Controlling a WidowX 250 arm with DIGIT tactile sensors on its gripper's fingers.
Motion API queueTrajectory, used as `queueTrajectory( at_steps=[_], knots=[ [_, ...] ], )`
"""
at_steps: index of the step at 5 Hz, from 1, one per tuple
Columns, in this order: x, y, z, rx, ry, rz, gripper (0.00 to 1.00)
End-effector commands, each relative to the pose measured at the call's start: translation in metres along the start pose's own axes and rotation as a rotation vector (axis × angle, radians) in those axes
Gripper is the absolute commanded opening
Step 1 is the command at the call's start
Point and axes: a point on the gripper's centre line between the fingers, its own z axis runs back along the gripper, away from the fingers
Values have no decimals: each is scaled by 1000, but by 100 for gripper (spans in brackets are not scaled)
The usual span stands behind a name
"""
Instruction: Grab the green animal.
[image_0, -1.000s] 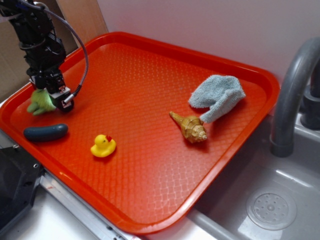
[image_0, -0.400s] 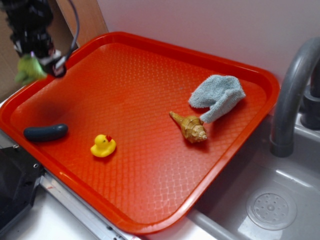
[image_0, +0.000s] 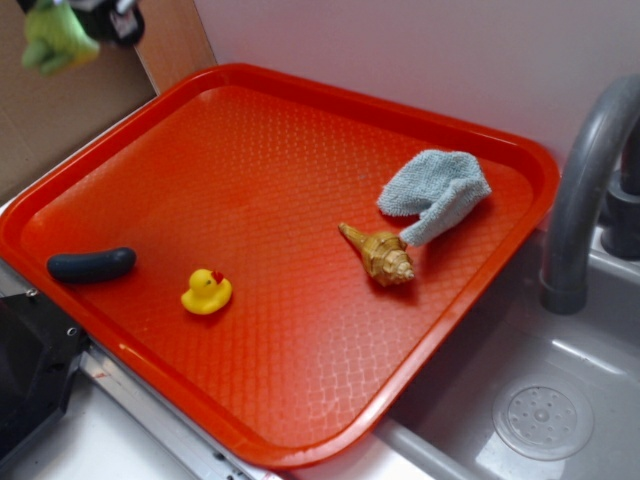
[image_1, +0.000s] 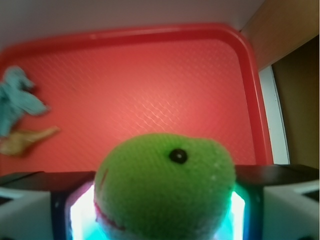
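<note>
The gripper (image_1: 165, 210) is closed on the green animal (image_0: 55, 40), which hangs in the air at the top left corner of the exterior view, well above the far left corner of the red tray (image_0: 300, 90); only the lowest bit of the gripper shows there, beside the toy, with brown cardboard (image_0: 60, 120) behind. In the wrist view the toy's fuzzy lime-green head fills the lower middle, showing one small black eye and a thin red stitched line at its left side, and the pale finger pads (image_1: 80, 215) press against it on both sides. Nothing of the toy touches the tray. On the tray, a dark blue-grey sausage-shaped object (image_0: 91, 264) lies near the left edge, and a yellow rubber duck (image_0: 206, 291) sits just to its right, near the front edge, apart from it. Further right, toward the middle, a tan spiral seashell (image_0: 380, 255) lies on its side, its pointed tip towards the left. A crumpled pale blue cloth (image_0: 435, 192) sits near the far right corner, its lower end touching or just beside the shell. To the right of the tray are a grey sink (image_0: 540, 410) with a round drain and a curved grey faucet (image_0: 580, 190).
</note>
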Motion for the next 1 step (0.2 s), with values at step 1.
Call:
queueTrajectory(
  at_steps=[1],
  knots=[
    [9,-9,14,-37,-10,34,0]
  ],
)
